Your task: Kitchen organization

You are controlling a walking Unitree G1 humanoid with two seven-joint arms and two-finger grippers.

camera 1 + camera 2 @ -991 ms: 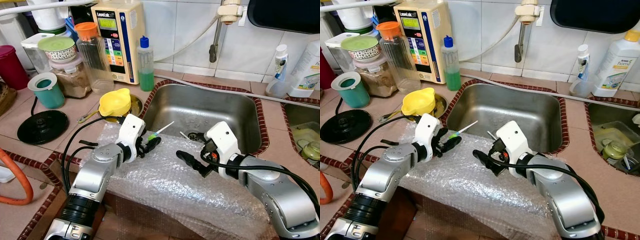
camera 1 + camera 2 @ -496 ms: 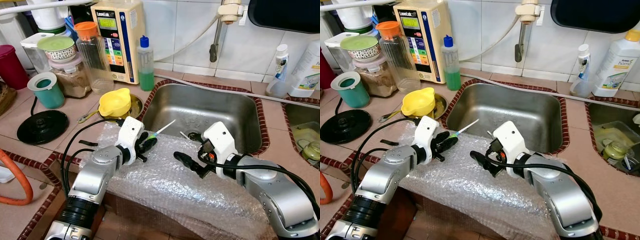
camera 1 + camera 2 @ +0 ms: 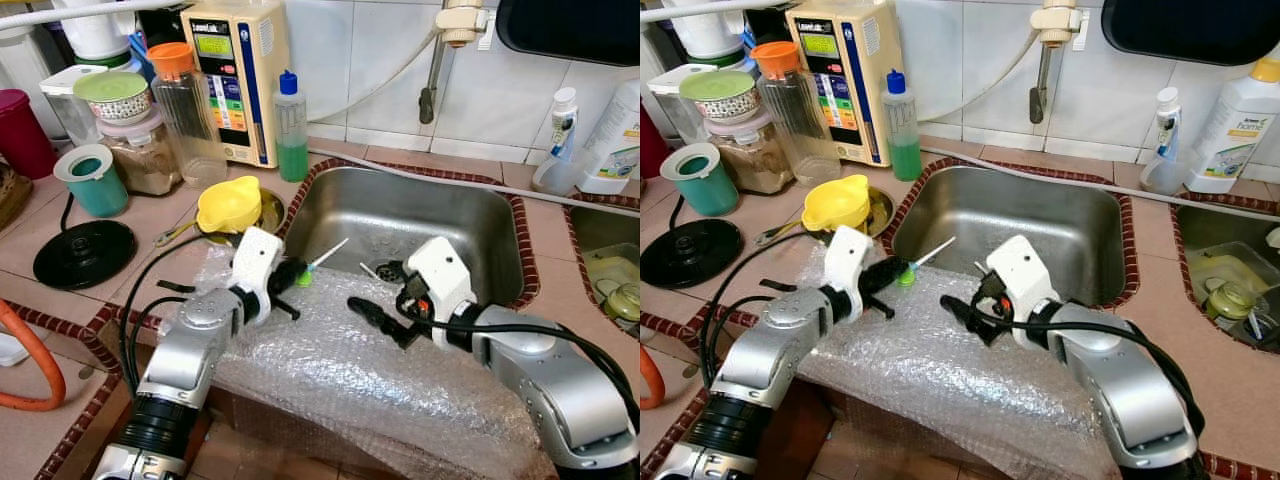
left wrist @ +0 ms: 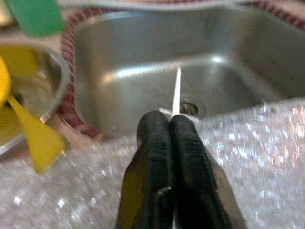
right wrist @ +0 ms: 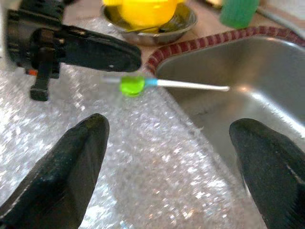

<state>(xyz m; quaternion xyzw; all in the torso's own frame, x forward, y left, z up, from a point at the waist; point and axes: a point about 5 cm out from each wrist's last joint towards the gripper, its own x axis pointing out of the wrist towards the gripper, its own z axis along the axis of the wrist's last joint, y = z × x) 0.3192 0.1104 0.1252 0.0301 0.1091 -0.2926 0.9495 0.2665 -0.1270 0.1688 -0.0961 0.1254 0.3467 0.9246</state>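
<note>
1. While it sits pinched in the left gripper (image 3: pixel 291 272), the little stick with the green blob (image 3: pixel 318 263) hangs over the near-left edge of the steel sink (image 3: pixel 455 205), white tip aimed toward the basin. In the left wrist view the two black fingers (image 4: pixel 186 157) are pressed tight together with the stick poking out between them.
2. The right gripper (image 3: pixel 372 317) hovers just above the bubble wrap (image 3: pixel 330 370), close to the stick but apart from it, its fingers spread wide.
3. That bubble wrap is draped over the front counter edge and dips a bit into the sink.
4. The counter (image 3: pixel 160 215) is pinkish tile with a dark red patterned border ringing the sink.
5. Just behind the left gripper there's a yellow funnel (image 3: pixel 229 203) in a small metal bowl.
6. Further back by the white tiled wall (image 3: pixel 375 60): a green soap bottle (image 3: pixel 291 128), a beige water unit (image 3: pixel 240 70), jars, a teal cup (image 3: pixel 91 180), and a black kettle base (image 3: pixel 83 254).
</note>
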